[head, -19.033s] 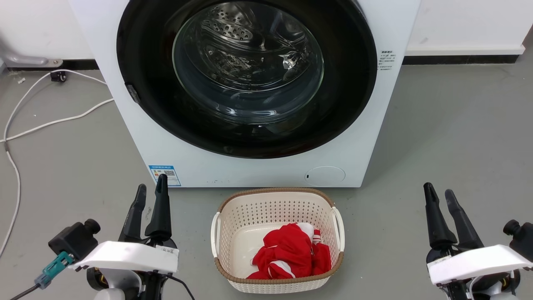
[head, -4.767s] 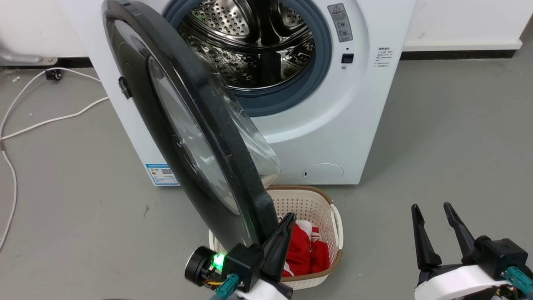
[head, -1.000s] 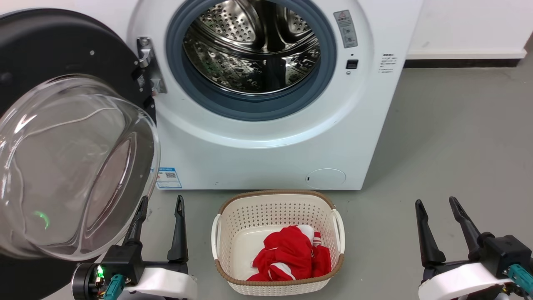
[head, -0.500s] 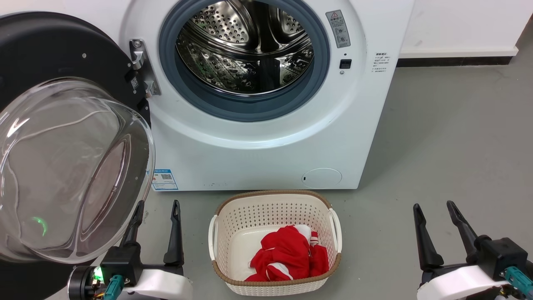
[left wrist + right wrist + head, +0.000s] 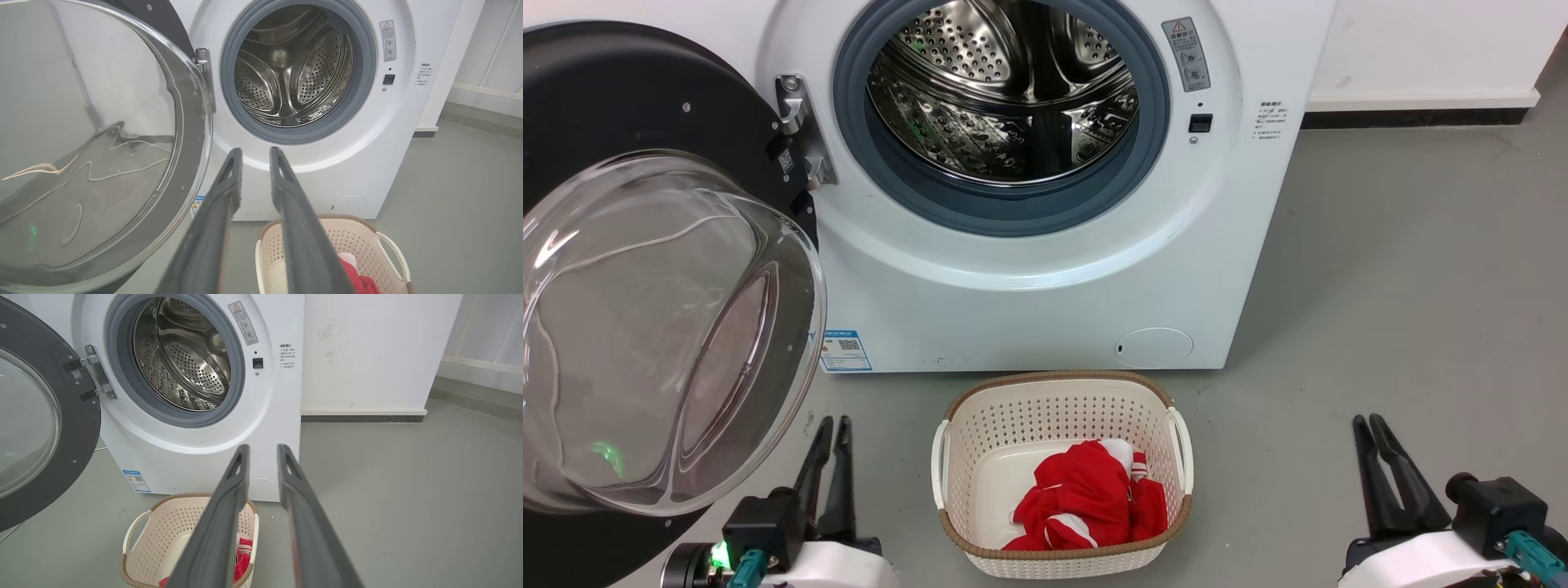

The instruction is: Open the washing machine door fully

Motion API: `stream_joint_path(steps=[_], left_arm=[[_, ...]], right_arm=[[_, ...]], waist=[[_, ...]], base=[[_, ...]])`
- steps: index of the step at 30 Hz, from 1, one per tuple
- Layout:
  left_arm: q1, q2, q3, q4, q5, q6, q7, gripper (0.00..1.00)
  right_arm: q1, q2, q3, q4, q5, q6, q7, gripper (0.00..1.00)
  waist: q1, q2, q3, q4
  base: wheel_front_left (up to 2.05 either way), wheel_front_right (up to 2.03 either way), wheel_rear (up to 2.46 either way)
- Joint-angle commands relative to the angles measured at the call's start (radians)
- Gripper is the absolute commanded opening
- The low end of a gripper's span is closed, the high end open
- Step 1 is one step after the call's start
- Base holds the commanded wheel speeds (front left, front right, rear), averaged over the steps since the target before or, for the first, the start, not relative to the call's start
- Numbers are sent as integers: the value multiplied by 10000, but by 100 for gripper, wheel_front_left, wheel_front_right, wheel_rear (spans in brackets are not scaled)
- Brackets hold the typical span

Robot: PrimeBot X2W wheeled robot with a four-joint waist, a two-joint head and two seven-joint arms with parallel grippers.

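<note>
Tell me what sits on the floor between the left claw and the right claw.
In the head view, a cream laundry basket holding red clothing stands between the left claw and the right claw.

The washing machine door (image 5: 621, 90) runs off the head view's left edge. Print on the blue sticker (image 5: 844, 349) is too small to read; the basket (image 5: 1062, 392) wall hides part of the red cloth (image 5: 1086, 506)

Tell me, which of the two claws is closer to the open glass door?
The left gripper, right beside the washing machine door; the right gripper sits beyond the basket.
</note>
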Motion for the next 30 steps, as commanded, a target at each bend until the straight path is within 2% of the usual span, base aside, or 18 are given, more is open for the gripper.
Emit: stream_joint_path(steps=[1, 16, 30], left_arm=[[-190, -6, 122, 33, -392, -43, 129, 0], [-408, -59, 381, 237, -3383, -315, 835, 0], [-595, -96, 586, 412, -5554, -517, 1353, 0]], right_arm=[[-66, 0, 35, -88, 419, 0, -1, 0], [-495, -159, -3, 389, 3568, -1, 374, 0], [-778, -230, -49, 711, 5798, -2, 652, 0]], waist=[[0, -1, 3, 3], [0, -1, 20, 27], [0, -1, 35, 47]], base=[[0, 0, 0], [0, 0, 0], [0, 0, 0]])
